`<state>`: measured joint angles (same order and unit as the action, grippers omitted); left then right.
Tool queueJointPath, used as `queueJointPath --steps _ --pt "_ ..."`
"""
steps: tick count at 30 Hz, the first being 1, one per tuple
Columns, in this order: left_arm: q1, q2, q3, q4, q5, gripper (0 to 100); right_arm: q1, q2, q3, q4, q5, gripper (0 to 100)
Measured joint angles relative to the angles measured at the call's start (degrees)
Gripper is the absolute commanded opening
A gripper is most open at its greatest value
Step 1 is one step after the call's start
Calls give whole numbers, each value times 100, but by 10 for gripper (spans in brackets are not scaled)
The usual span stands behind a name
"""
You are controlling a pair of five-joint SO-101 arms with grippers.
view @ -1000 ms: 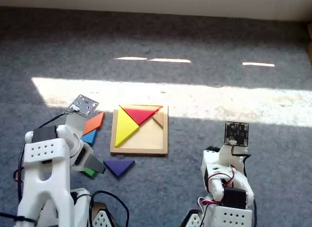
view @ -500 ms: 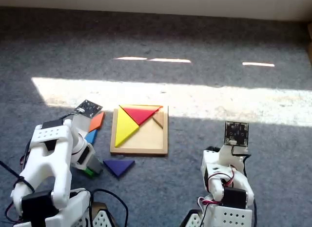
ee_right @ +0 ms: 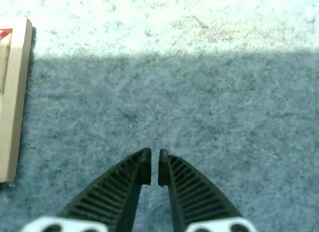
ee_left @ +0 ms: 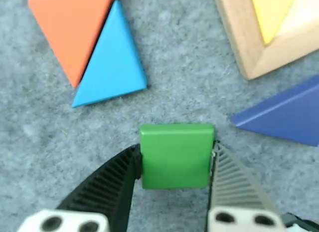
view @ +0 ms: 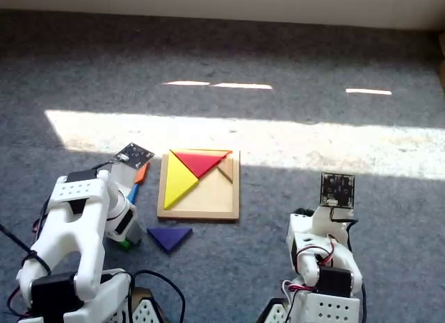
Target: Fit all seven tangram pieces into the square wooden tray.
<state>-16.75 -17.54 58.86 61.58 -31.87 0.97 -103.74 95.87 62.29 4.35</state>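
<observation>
The left pincer (ee_left: 175, 158) grips the green square piece (ee_left: 174, 142), just beside the dark blue triangle (ee_left: 289, 117) (light blue triangle (ee_left: 112, 62) and orange parallelogram (ee_left: 70, 27) touch nearby). The square wooden tray (view: 198, 213) holds a yellow triangle (view: 177, 180) and a red triangle (view: 201, 160). The right pincer (ee_right: 154, 167) is closed, empty.

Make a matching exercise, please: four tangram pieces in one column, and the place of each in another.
1. green square
2. yellow triangle
3. dark blue triangle
4. light blue triangle

a. inside the wooden tray
b. between the fingers of the left gripper
c. touching the orange piece
d. apart on the carpet

Pairs: 1-b, 2-a, 3-d, 4-c
</observation>
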Motion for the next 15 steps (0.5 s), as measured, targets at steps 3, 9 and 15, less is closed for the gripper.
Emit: queueJointPath --steps 3,9,15 --pt "0 0 0 0 0 85 0 0 0 0 0 41" --pt "18 -519 9 114 -9 85 0 0 0 0 0 41" --pt "396 -2189 9 765 0 85 0 0 0 0 0 41"
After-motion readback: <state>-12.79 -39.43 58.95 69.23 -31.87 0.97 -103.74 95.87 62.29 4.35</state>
